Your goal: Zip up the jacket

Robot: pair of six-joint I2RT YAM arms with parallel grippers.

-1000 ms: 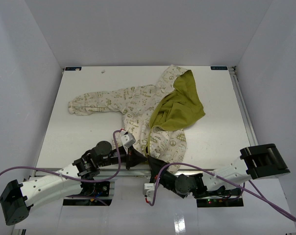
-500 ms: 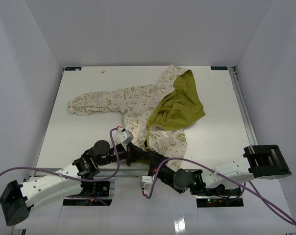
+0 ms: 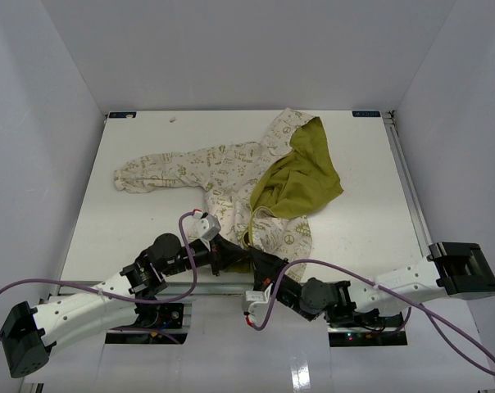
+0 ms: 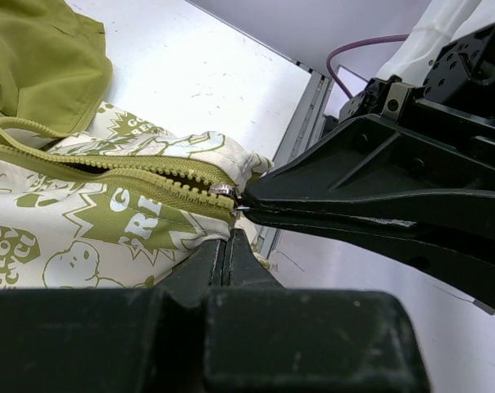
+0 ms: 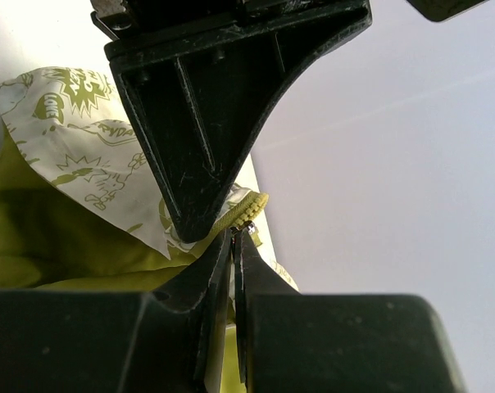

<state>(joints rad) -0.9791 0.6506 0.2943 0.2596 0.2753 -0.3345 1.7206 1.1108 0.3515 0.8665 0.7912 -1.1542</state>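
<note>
The jacket point(image 3: 231, 168) lies flat on the white table, cream with green print, its olive lining point(image 3: 301, 176) folded open at the right. Both grippers meet at its near hem. My left gripper point(image 3: 228, 255) is shut on the hem fabric just below the zipper's bottom end point(image 4: 229, 236). My right gripper point(image 3: 249, 254) is shut on the small metal zipper pull point(image 4: 223, 191), and its closed tips show in the right wrist view point(image 5: 236, 234). The olive zipper teeth point(image 4: 108, 168) are joined only a short way and part further up.
The table's near metal edge rail point(image 3: 198, 282) runs just on the near side of both grippers' tips. White walls enclose the table point(image 3: 149, 139) on three sides. Purple cables point(image 3: 190, 237) loop over both arms. The jacket's sleeve point(image 3: 149, 173) stretches out to the left.
Both grippers have moved a little farther from the near edge, taking the jacket's hem with them. The right arm's elbow has swung to the right.
</note>
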